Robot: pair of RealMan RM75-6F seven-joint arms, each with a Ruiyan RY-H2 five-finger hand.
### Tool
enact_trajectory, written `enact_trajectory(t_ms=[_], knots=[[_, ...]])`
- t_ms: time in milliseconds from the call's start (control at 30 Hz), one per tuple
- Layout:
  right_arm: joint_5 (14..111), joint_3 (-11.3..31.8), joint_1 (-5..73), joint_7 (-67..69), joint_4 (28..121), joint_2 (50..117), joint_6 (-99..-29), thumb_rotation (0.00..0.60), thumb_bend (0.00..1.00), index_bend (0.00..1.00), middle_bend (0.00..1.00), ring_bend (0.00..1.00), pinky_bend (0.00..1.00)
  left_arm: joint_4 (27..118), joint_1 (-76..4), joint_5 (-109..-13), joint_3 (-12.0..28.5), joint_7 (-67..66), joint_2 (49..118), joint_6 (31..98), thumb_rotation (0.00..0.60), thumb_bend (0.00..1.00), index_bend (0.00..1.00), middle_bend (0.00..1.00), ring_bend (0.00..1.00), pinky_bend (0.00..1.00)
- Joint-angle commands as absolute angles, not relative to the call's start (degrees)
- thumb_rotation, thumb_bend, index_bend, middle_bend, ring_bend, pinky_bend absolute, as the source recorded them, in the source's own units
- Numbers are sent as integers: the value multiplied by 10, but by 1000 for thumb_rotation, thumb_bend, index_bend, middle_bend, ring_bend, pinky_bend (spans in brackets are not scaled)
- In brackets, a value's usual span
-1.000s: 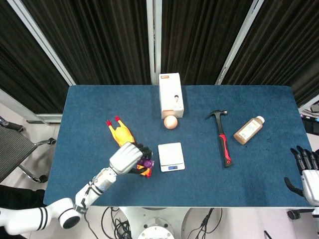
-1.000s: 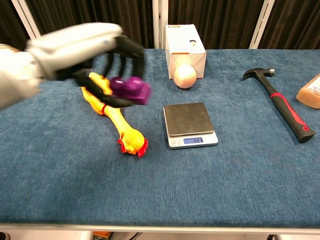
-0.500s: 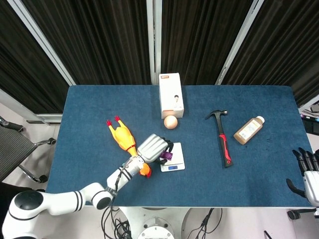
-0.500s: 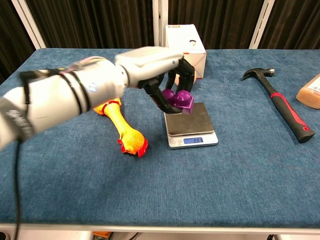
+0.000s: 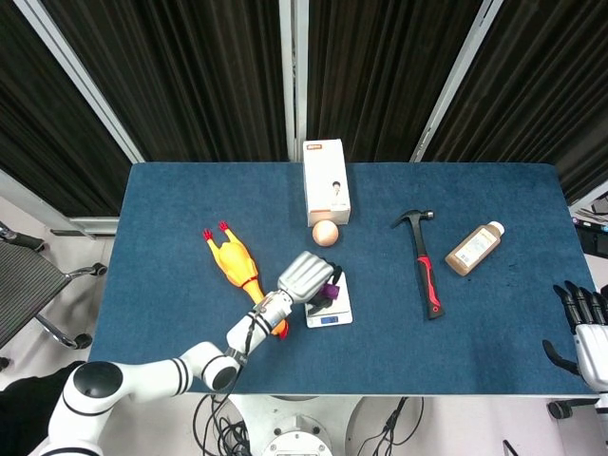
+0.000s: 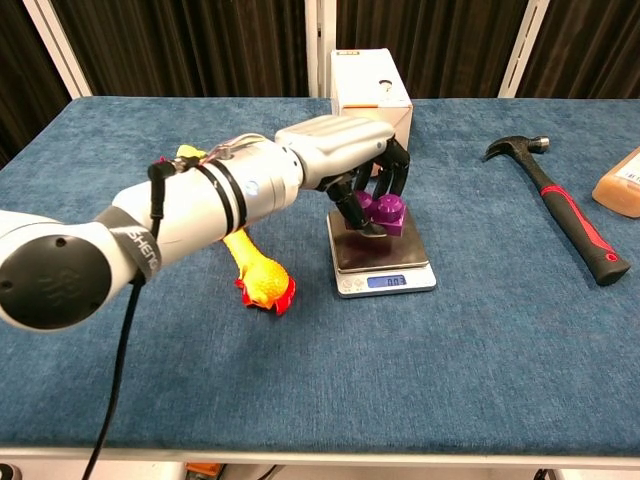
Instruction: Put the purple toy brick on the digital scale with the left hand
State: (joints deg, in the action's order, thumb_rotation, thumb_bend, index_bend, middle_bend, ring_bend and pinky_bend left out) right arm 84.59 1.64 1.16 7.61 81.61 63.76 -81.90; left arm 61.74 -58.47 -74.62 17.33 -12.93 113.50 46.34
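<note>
We see the purple toy brick (image 6: 383,213) pinched in the left hand (image 6: 352,168), now right over the digital scale (image 6: 380,257) platform; half a second ago it hung at the scale's left edge. Whether it touches the platform, we can't tell. In the chest view the brick's studs show between the dark fingers (image 6: 398,176); from the head view, the hand covers most of it. Only the head view catches the right hand (image 5: 581,323) at the table's right edge, fingers apart, holding nothing.
</note>
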Motion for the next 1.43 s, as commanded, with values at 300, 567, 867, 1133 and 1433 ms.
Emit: enact_trajectory(t_ms=[300, 567, 867, 1133, 1433], knots=[[835, 19, 10, 81, 808, 637, -816, 600, 224, 0, 0, 0, 0, 648, -597, -713, 161, -178, 1112, 437, 600, 210, 15, 129, 95, 230], [843, 21, 8, 87, 812, 632, -828, 600, 224, 0, 0, 0, 0, 800, -555, -690, 161, -263, 1002, 508, 600, 189, 15, 122, 41, 118], [876, 21, 18, 95, 802, 643, -844, 600, 222, 0, 0, 0, 0, 1029, -382, -706, 74, -283, 774, 675, 600, 77, 23, 127, 22, 56], [895, 21, 40, 70, 808, 659, -832, 600, 210, 0, 0, 0, 0, 951, -214, -848, -42, -172, 694, 864, 600, 63, 23, 123, 0, 20], [887, 20, 52, 10, 849, 660, -810, 600, 211, 0, 0, 0, 0, 873, -119, -872, -75, -112, 682, 935, 600, 63, 23, 123, 0, 16]])
